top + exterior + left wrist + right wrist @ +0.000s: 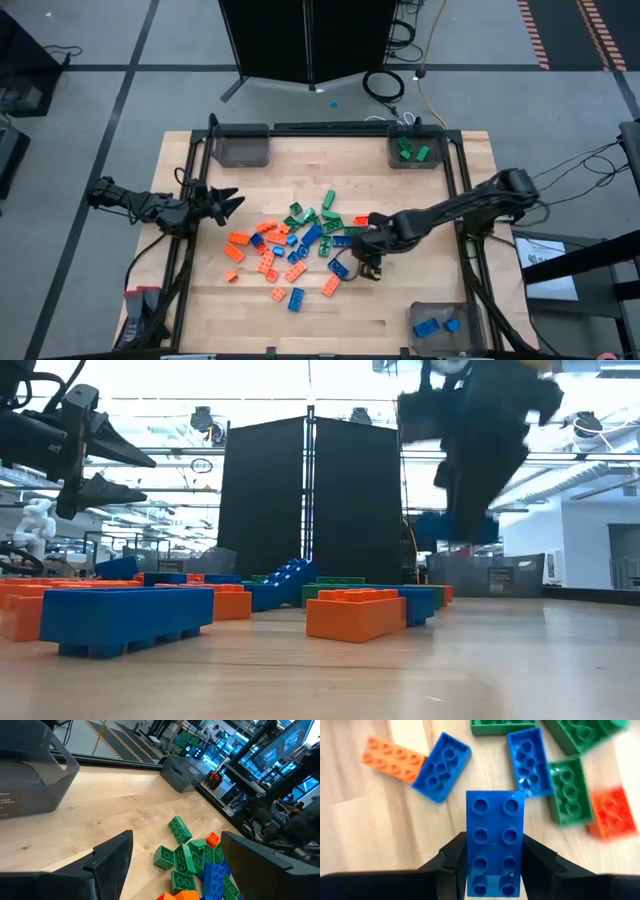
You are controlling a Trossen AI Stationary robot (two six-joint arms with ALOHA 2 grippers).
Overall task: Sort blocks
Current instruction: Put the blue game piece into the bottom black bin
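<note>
Gripping long blue block by long sides, right hand lifts it above block pile on surface. Block looks light, hard, smooth; side grip seems best. Left hand open, waiting beside pile.

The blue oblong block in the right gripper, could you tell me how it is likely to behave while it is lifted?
The blue oblong block looks like rigid moulded plastic, so it should not flex. The right gripper clamps its long smooth sides, so it might slip or pivot. It is probably light, being small beside the bin.
</note>
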